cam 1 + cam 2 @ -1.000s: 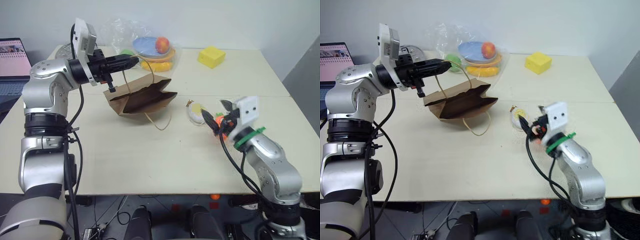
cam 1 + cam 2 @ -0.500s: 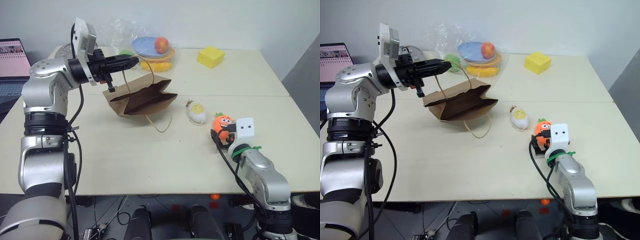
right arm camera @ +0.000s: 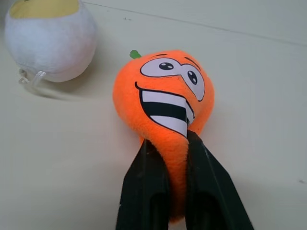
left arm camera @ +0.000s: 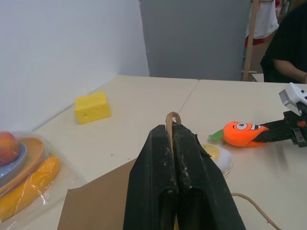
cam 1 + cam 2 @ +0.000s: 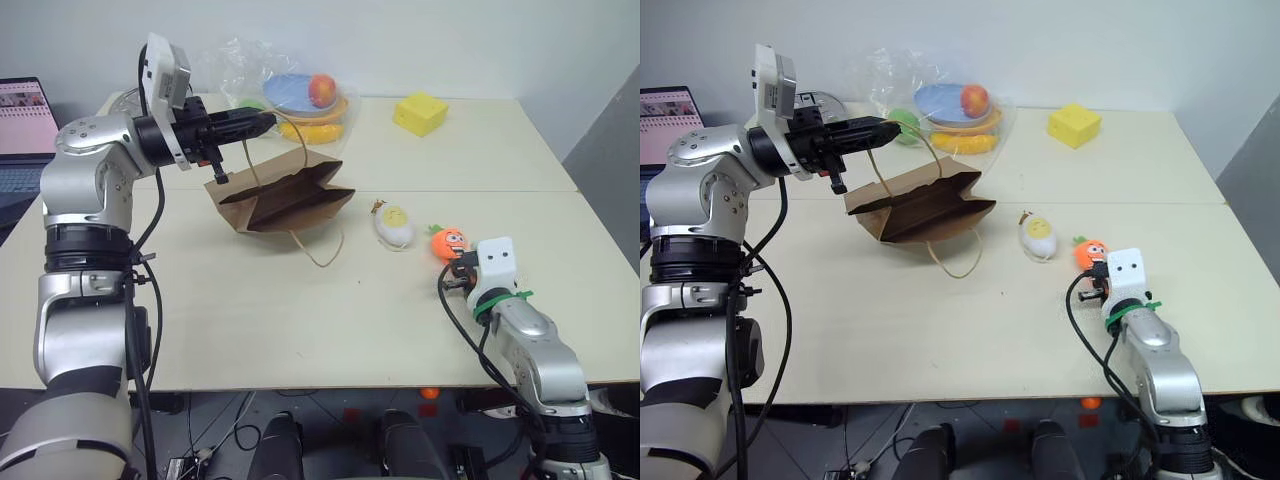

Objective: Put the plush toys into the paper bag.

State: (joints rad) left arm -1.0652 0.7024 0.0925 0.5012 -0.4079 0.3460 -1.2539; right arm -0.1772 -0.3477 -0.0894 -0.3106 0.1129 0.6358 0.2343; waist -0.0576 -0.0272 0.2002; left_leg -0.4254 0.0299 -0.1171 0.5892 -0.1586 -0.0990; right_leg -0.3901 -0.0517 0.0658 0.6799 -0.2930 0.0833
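Your right gripper is clamped on the narrow tip of the orange carrot toy, squeezing the plush between its two black fingers while the toy lies on the table. Take the carrot as your landmark: the white egg toy with its yellow patch lies on the table just beside it, on the side toward the paper bag, and the two toys do not touch. Farther out that way, your left gripper is pinched tight on one cord handle of the bag, holding the brown bag raised and tilted, its mouth open toward the carrot; nothing shows inside it, and its second handle droops onto the tabletop. Well beyond the bag from the carrot, a clear plastic bag holds a blue plate with red, green and yellow plastic fruit. A yellow block sits on the far part of the table.
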